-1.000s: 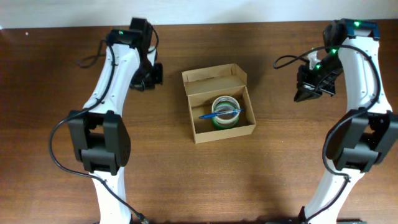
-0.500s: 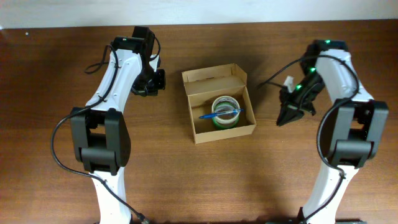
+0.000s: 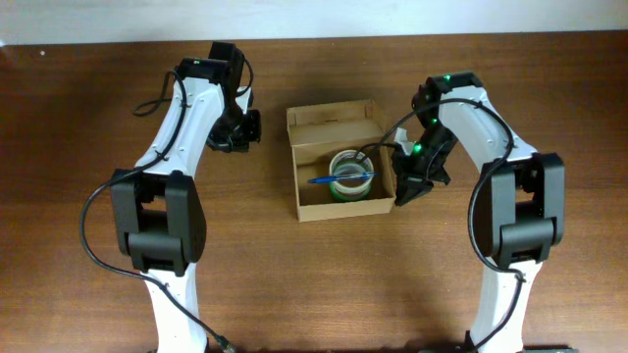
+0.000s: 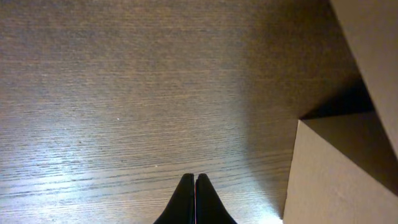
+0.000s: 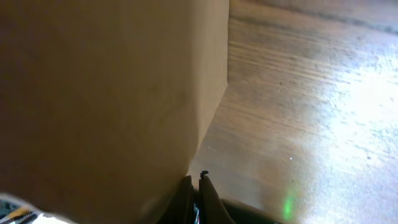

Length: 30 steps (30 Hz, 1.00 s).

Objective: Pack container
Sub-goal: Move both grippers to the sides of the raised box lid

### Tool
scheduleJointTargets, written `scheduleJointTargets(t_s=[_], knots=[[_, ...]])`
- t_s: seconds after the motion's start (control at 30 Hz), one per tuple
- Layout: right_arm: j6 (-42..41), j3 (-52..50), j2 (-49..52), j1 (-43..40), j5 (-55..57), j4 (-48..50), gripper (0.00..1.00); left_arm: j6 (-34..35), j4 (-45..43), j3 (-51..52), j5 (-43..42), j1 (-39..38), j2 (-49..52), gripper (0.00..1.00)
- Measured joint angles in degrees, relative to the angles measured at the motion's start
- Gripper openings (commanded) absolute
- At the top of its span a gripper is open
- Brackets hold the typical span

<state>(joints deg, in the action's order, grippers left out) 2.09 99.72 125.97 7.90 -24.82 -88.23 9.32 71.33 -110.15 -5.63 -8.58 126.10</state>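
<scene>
Overhead: box (image 3: 343, 208) mid-table, flap open, tape (image 3: 353, 163) and pen (image 3: 339, 179) inside. Right gripper (image 3: 404, 194) has swung in against its right wall and nudged it left, probably positioning it for closing.
Left wrist: left gripper (image 4: 195, 182) closed, empty, beside box.
Right wrist: jaws closed, empty.

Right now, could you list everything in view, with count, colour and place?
Rectangular cardboard box with hinged flap lid: one, tan-brown, open, middle of the table.
Roll of tape: one, pale green, lying flat inside the box.
Slim pen: one, blue, lying across the roll.
Wooden table: one, dark brown, under everything.
Left arm: one, white and black, left of the box.
Right arm: one, white and black, right of the box.
Left hand: one, black, shut, empty, apart from the box's left wall.
Right hand: one, black, shut, empty, close at the box's right wall.
</scene>
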Motion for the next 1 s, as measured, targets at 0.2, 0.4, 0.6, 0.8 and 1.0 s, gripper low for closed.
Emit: scheduleJointTargets(t_s=[0.2, 0.4, 0.6, 0.8, 1.0], knots=[[-0.2, 0.0, 0.0, 0.0, -4.4, 2.1, 0.04, 0.0, 0.0, 0.0, 0.0, 0.0, 0.0, 0.02], [-0.3, 0.0, 0.0, 1.1, -6.9, 2.5, 0.04, 0.0, 0.0, 0.0, 0.0, 0.0, 0.0, 0.02], [-3.4, 0.0, 0.0, 1.7, -0.6, 2.6, 0.04, -1.5, 0.0, 0.0, 0.5, 0.1, 0.0, 0.02], [-6.5, 0.0, 0.0, -2.1, 5.0, 4.4, 0.47, -4.8, -4.5, 0.0, 2.6, 0.8, 0.0, 0.1], [-7.0, 0.0, 0.0, -7.7, 5.4, 11.0, 0.66, -5.5, -13.9, 0.0, 3.3, 1.9, 0.0, 0.11]])
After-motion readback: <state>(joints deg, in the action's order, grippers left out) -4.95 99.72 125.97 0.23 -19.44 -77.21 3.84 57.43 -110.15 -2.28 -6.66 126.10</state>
